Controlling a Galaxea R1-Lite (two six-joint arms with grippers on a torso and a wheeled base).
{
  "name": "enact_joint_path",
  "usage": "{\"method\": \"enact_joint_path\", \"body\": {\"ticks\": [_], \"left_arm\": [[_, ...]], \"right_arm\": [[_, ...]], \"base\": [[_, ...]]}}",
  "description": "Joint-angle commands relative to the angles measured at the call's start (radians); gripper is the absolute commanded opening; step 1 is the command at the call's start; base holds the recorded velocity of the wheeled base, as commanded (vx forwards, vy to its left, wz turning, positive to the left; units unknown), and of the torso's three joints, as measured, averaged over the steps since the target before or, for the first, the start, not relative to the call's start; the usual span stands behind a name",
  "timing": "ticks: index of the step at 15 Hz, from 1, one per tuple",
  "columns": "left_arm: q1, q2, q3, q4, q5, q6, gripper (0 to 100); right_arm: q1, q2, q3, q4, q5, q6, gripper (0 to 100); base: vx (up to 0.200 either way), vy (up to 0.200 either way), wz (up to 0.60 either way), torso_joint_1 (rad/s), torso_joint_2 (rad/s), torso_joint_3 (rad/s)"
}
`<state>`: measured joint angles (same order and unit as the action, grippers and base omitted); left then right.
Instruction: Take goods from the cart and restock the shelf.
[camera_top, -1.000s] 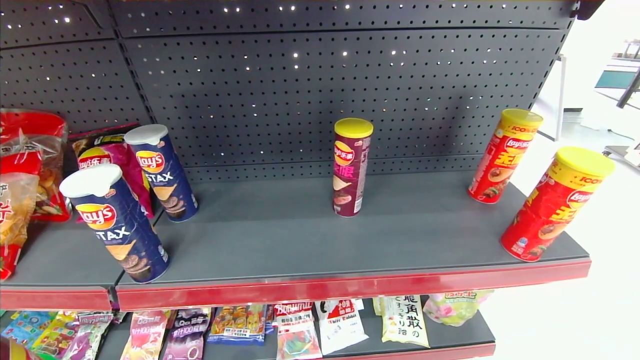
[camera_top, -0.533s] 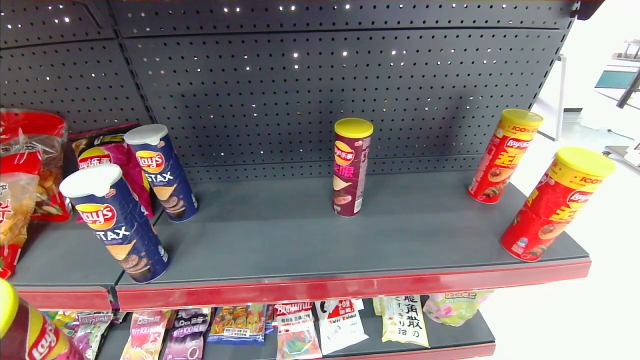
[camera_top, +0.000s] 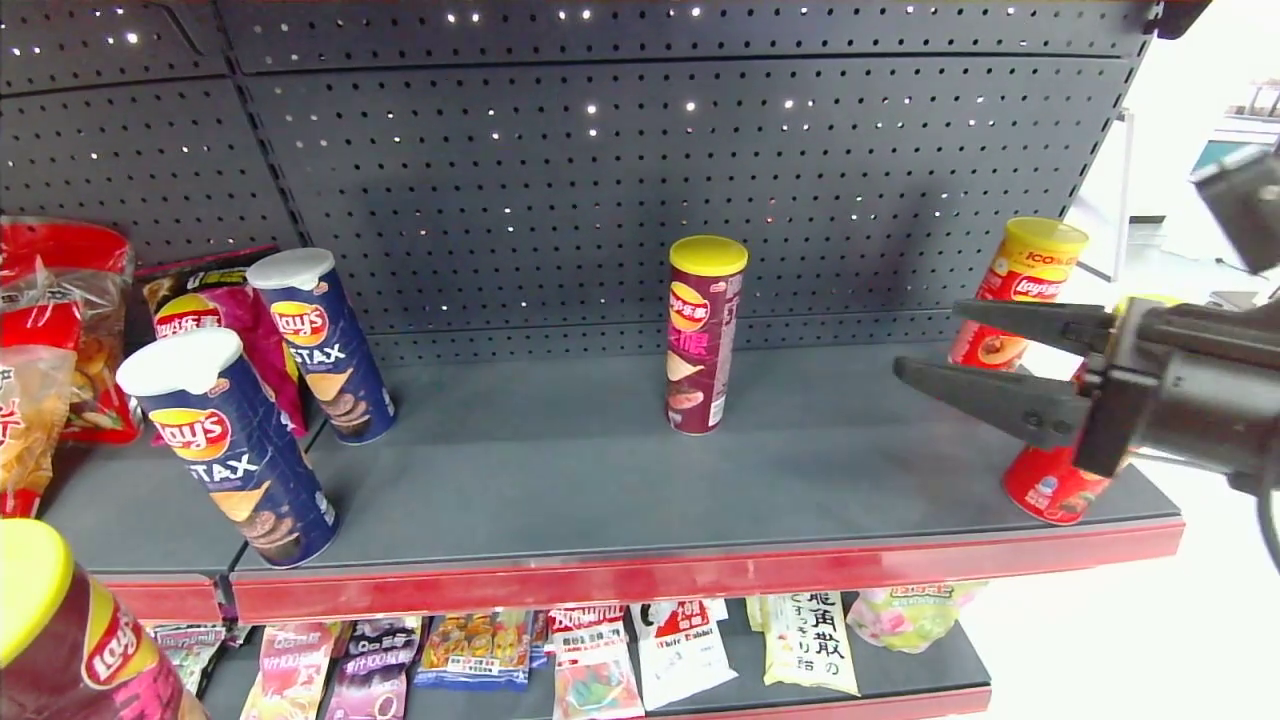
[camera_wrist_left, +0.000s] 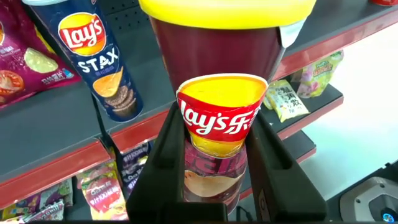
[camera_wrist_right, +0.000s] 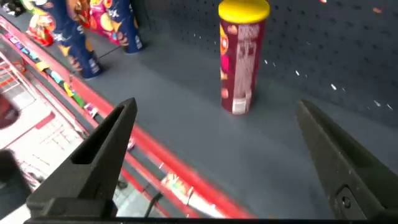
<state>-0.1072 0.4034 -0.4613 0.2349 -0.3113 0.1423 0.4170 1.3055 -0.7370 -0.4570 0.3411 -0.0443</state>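
Note:
My left gripper (camera_wrist_left: 217, 165) is shut on a maroon chip can (camera_wrist_left: 217, 68) with a yellow lid, held upright in front of the shelf's red front edge. The same can (camera_top: 60, 640) rises at the lower left of the head view. My right gripper (camera_top: 930, 340) hangs open over the right part of the grey shelf (camera_top: 600, 480), in front of two red cans. From the right wrist, the open gripper (camera_wrist_right: 216, 104) faces a matching maroon can (camera_wrist_right: 242, 59) standing mid-shelf (camera_top: 703, 335).
Two blue cans (camera_top: 230, 450) (camera_top: 320, 345) stand at the shelf's left beside snack bags (camera_top: 40, 330). Red cans stand at the right end, one at the back (camera_top: 1030, 265) and one at the front (camera_top: 1050, 485). Bare shelf lies between the blue cans and the maroon can. Snack packets (camera_top: 600, 660) fill the lower shelf.
The maroon can in my left gripper has risen into the head view at the lower left. My right gripper has come in from the right, in front of the red cans.

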Motion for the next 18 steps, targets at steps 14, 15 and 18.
{"method": "enact_joint_path", "body": {"ticks": [14, 15, 18], "left_arm": [[0.000, 0.002, -0.005, 0.000, 0.001, 0.002, 0], [0.000, 0.002, -0.005, 0.000, 0.001, 0.002, 0], [0.000, 0.002, -0.005, 0.000, 0.001, 0.002, 0]], "right_arm": [[0.108, 0.491, -0.297, -0.069, -0.113, -0.071, 100], [0.106, 0.497, -0.308, -0.069, -0.122, -0.069, 100], [0.106, 0.525, -0.324, -0.071, -0.142, -0.066, 100]], "base": [[0.000, 0.000, 0.00, 0.000, 0.00, 0.000], [0.000, 0.000, 0.00, 0.000, 0.00, 0.000], [0.000, 0.000, 0.00, 0.000, 0.00, 0.000]]}}
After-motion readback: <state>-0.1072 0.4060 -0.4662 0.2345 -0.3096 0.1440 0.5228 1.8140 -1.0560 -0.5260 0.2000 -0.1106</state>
